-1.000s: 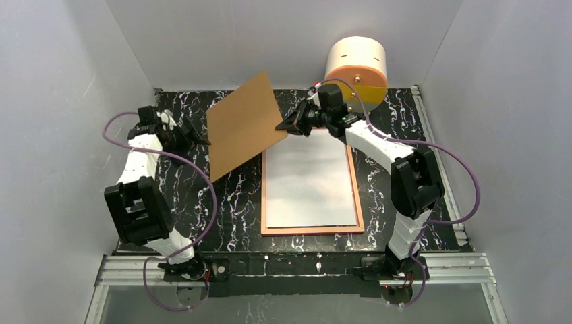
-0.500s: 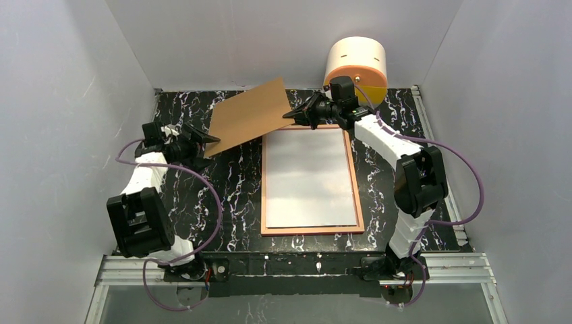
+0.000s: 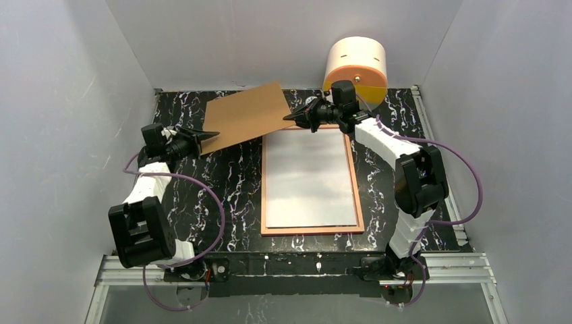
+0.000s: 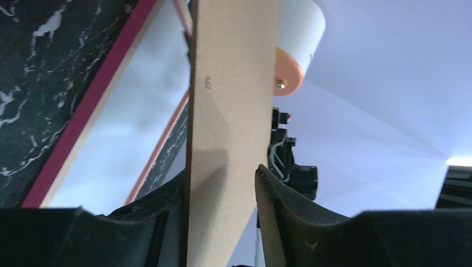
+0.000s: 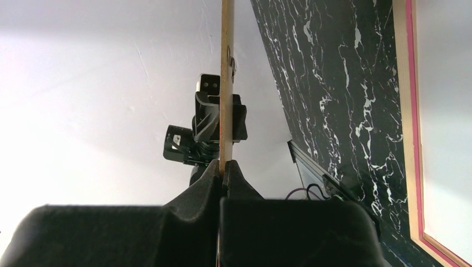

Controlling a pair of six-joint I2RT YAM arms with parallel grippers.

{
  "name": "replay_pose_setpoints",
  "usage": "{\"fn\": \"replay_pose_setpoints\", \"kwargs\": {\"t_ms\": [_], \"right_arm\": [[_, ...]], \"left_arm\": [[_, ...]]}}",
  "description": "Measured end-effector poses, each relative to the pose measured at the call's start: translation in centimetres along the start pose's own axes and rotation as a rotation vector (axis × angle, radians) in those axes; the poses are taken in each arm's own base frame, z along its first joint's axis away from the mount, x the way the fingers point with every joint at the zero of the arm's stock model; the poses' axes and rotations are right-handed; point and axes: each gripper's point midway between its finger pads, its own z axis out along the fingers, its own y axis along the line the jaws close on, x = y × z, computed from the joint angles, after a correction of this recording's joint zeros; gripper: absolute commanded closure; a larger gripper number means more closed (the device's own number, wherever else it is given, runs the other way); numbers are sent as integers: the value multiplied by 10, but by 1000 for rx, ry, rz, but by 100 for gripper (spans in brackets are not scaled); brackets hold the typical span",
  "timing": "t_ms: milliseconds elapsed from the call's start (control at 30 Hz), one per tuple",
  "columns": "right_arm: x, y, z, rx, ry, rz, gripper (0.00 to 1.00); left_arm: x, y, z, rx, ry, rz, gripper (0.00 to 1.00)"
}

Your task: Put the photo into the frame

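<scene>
The frame lies flat mid-table, its tan-orange rim up. Its pink rim shows in the left wrist view. Inside it lies the photo, plain white side up. A brown cardboard backing board hangs above the table's back left, off the frame. My right gripper is shut on the board's right corner, pinching the thin edge. My left gripper straddles the board's left corner. One finger touches the board and the other stands slightly off it.
A white and orange cylinder stands at the back right, just behind the right gripper. Grey walls close in the black marbled table on three sides. A metal rail runs along the near edge by the arm bases.
The board has swung from a steep tilt to nearly level. My left gripper moved in onto its left corner and its jaws narrowed. My right gripper shifted toward the back, still holding the board.
</scene>
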Motion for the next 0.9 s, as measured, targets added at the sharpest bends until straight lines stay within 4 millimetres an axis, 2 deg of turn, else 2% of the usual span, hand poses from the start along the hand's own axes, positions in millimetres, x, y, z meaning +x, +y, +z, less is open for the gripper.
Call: {"fn": "replay_pose_setpoints", "kwargs": {"t_ms": [200, 267, 533, 600, 667, 900], "right_arm": [[-3, 3, -2, -15, -13, 4, 99], [-4, 5, -3, -25, -17, -2, 99], [-7, 6, -8, -68, -41, 16, 99], [-6, 11, -11, -95, -48, 11, 99], [-6, 14, -15, -118, -54, 14, 99], [-8, 18, -23, -174, -75, 36, 99]], "left_arm": [[-4, -17, 1, 99, 1, -86, 91], [-6, -24, 2, 134, 6, -102, 99], [-15, -55, 8, 201, 51, -72, 100], [-15, -60, 8, 215, 60, -63, 83], [-14, -64, 8, 228, 68, -58, 73], [-13, -72, 11, 253, 99, -60, 55]]}}
